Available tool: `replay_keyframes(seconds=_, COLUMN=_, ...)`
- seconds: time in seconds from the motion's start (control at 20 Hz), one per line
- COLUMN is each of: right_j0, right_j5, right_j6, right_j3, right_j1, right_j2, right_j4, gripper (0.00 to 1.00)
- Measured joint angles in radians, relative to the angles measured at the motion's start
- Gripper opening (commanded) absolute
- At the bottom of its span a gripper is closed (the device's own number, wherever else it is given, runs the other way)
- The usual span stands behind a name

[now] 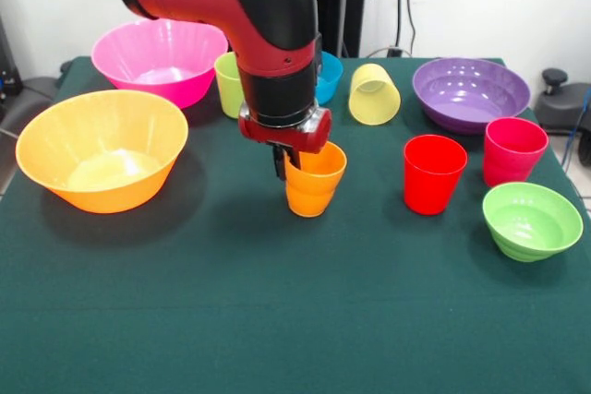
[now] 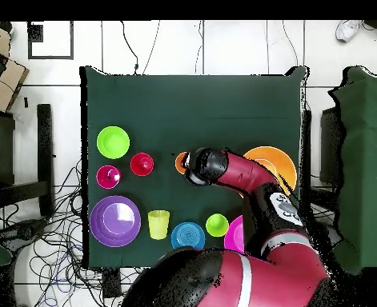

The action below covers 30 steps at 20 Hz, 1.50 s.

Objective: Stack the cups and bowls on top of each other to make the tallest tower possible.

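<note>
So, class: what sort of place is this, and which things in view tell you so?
Probably a robotics lab or test room. A red and black robot arm works at a table with a green cloth, loose cables trail over the tiled floor, and plastic cups and bowls are set out for practice.

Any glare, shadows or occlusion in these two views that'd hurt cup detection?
Front view: soft shadows lie on the cloth beside the large orange bowl; the purple bowl shows bright sheen inside; the arm hides most of the lime green cup and blue bowl. Overhead view: the arm covers most of the orange cup and pink bowl.
</note>
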Motion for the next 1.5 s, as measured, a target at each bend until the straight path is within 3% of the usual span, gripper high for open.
replay_keyframes(seconds=0.5, right_j0=-0.031, right_j5=0.0, right_j6=0.0, right_j3=-0.003, right_j1=0.008, right_j2=0.029, right_j4=-0.002, gripper=0.0)
replay_keyframes(seconds=1.5, right_j0=-0.031, right_j5=0.0, right_j6=0.0, right_j3=-0.003, right_j1=0.008, right_j2=0.048, right_j4=-0.014, gripper=0.0)
